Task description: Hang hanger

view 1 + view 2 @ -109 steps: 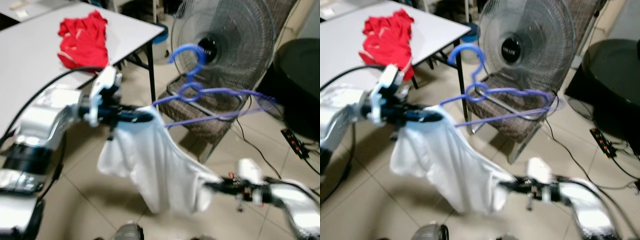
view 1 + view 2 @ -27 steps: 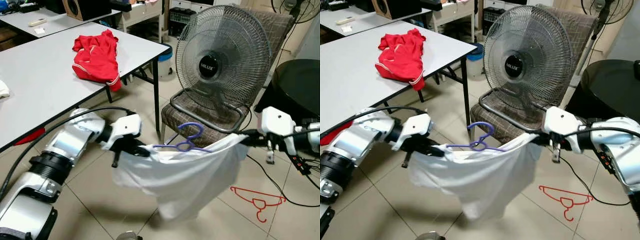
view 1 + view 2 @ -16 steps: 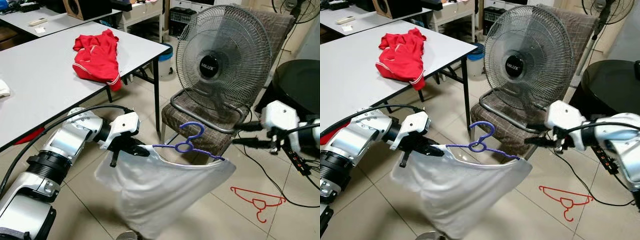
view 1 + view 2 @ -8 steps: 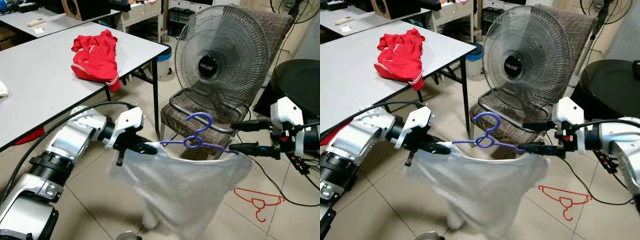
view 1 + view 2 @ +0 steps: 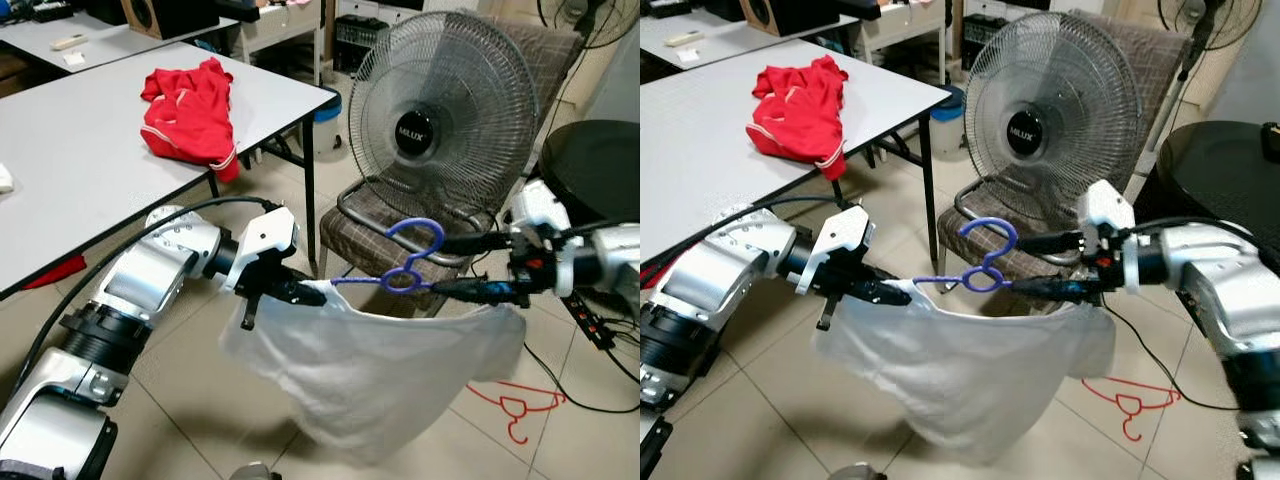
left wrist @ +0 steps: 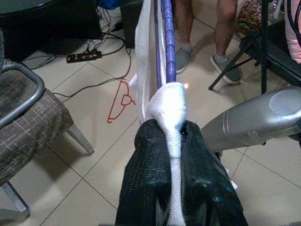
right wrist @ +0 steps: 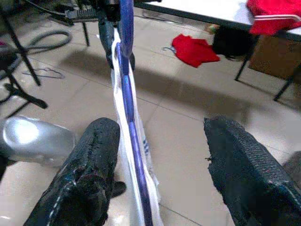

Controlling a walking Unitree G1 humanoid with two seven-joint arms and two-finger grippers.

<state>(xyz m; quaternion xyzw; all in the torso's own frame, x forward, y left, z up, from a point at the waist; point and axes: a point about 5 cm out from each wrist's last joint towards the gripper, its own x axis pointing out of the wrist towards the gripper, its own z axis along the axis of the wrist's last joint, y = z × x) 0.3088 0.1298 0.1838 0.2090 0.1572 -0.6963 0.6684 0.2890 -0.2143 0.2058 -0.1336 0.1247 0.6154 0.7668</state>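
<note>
Your left gripper (image 5: 300, 293) pinches the white garment (image 5: 380, 370); right gripper (image 7: 157, 179) gapes around the purple hanger (image 5: 405, 275), which could slip free.

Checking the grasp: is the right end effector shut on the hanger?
No, the right end effector is open, its fingers either side of the purple hanger.

One readable mark before me: the fan's badge.

On the round black hub of the pedestal fan (image 5: 440, 110) standing on the chair ahead of me, small white capitals read "MILUX"; I can make the same word out in both of my eye views, though it is sharper in the left one. Nothing else I see carries lettering I can read: any marks on my arms and on the power strip on the floor are too small to tell.
</note>
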